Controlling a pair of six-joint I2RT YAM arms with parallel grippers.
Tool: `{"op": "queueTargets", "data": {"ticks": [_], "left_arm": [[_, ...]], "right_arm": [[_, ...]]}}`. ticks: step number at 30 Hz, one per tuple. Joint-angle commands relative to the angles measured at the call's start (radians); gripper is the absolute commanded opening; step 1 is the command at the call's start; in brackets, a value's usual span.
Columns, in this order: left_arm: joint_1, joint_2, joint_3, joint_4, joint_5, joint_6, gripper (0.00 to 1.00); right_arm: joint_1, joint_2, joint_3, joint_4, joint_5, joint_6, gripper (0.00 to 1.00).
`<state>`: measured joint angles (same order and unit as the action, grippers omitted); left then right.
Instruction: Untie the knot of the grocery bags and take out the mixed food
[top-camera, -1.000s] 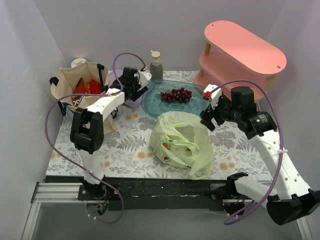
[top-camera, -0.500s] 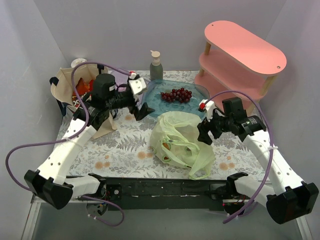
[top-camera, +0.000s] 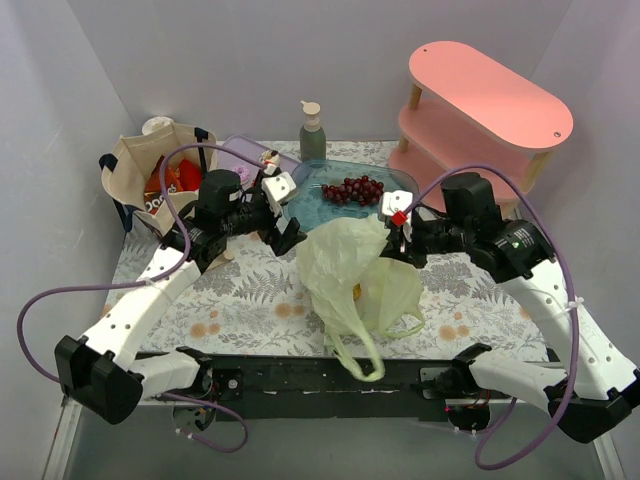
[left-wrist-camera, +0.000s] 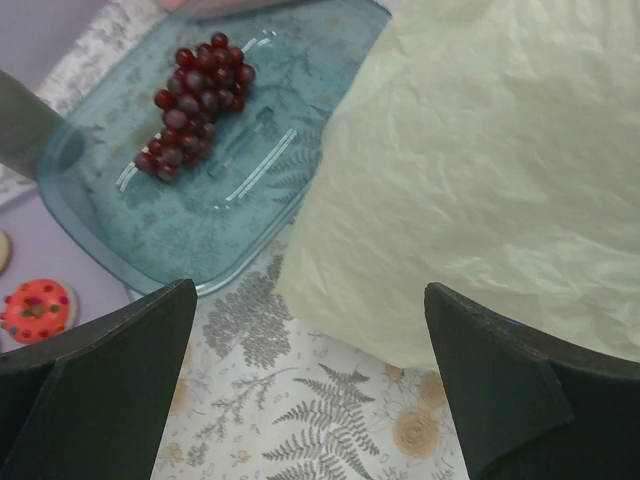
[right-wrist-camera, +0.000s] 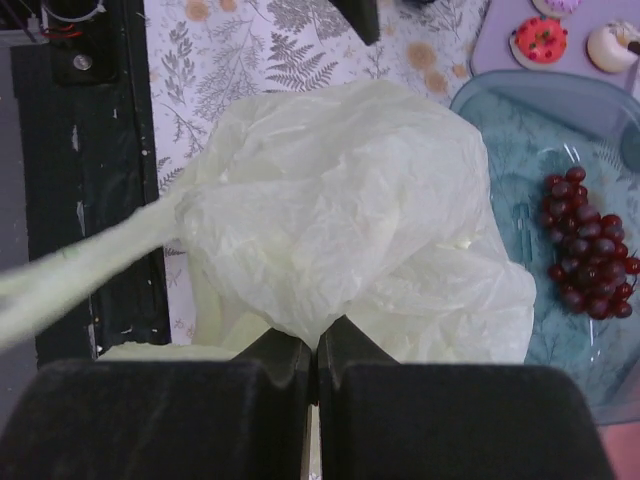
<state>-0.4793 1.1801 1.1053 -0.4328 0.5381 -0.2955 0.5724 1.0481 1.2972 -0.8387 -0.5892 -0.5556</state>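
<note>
The pale-green plastic bag (top-camera: 355, 275) stands pulled up into a peak in the middle of the table. My right gripper (top-camera: 392, 233) is shut on a pinch of its thin plastic (right-wrist-camera: 317, 335) at the bag's upper right. One handle loop (top-camera: 352, 352) trails loose toward the front edge. No knot shows. Just left of the bag (left-wrist-camera: 480, 170), my left gripper (top-camera: 285, 225) hangs open above the mat and holds nothing (left-wrist-camera: 310, 400). Dark red grapes (top-camera: 352, 189) lie on the blue tray (top-camera: 300, 205). The beige tote (top-camera: 140, 165) holds red and orange packets (top-camera: 172, 176).
A pump bottle (top-camera: 313, 132) stands behind the blue tray. A pink three-level shelf (top-camera: 480, 110) fills the back right. A purple tray with donuts (right-wrist-camera: 540, 40) lies between tote and blue tray. The floral mat (top-camera: 250, 300) shows left of the bag.
My right gripper has shut on the green bag's plastic and pulled it up. My left arm swung away from the tote and now hangs beside the bag, still open.
</note>
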Motion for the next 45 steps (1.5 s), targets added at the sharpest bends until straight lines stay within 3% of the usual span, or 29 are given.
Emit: {"op": "queueTargets", "data": {"ticks": [1, 5, 10, 12, 13, 16, 19, 21, 23, 27, 29, 36, 40, 45], "left_arm": [[0.004, -0.031, 0.031, 0.083, -0.064, 0.004, 0.98], [0.004, -0.019, 0.024, 0.109, -0.056, -0.028, 0.98], [0.004, 0.001, 0.019, 0.049, 0.061, -0.063, 0.98], [0.004, 0.004, -0.008, 0.046, 0.080, -0.089, 0.98], [0.004, 0.006, -0.015, 0.046, 0.100, -0.094, 0.98], [0.004, 0.027, -0.015, 0.048, 0.105, -0.119, 0.98], [0.004, 0.059, -0.013, 0.063, 0.091, -0.146, 0.98], [0.004, 0.087, -0.013, 0.059, 0.123, -0.155, 0.98], [0.004, 0.133, -0.009, 0.060, 0.204, -0.195, 0.98], [-0.004, 0.213, 0.031, 0.075, 0.391, -0.266, 0.98], [-0.031, 0.251, 0.070, 0.106, 0.413, -0.306, 0.98], [-0.067, 0.375, 0.169, 0.124, 0.382, -0.304, 0.98], [-0.067, 0.394, 0.168, 0.128, 0.286, -0.295, 0.98], [-0.048, 0.377, 0.162, 0.112, 0.099, -0.359, 0.98]], "right_arm": [[0.026, 0.000, 0.042, -0.109, -0.041, -0.087, 0.01], [0.027, -0.030, -0.013, -0.086, -0.023, -0.063, 0.01], [0.027, -0.011, -0.055, -0.129, -0.008, -0.053, 0.01], [0.027, -0.016, -0.073, -0.099, 0.076, -0.008, 0.31], [0.024, -0.022, -0.073, -0.056, 0.195, 0.035, 0.45], [0.017, -0.023, 0.009, -0.103, 0.279, 0.008, 0.56], [0.018, -0.036, 0.151, -0.216, 0.250, -0.076, 0.71], [0.018, -0.043, 0.230, -0.290, 0.215, -0.139, 0.70], [0.018, -0.057, 0.244, -0.414, 0.111, -0.196, 0.62], [0.041, -0.089, 0.032, -0.473, 0.013, -0.241, 0.42], [0.058, -0.092, -0.059, -0.470, -0.029, -0.289, 0.30], [0.098, -0.059, -0.312, -0.174, 0.072, -0.282, 0.22], [0.099, -0.045, -0.424, 0.152, 0.213, -0.176, 0.20], [0.099, 0.021, -0.469, 0.349, 0.229, -0.070, 0.22]]}}
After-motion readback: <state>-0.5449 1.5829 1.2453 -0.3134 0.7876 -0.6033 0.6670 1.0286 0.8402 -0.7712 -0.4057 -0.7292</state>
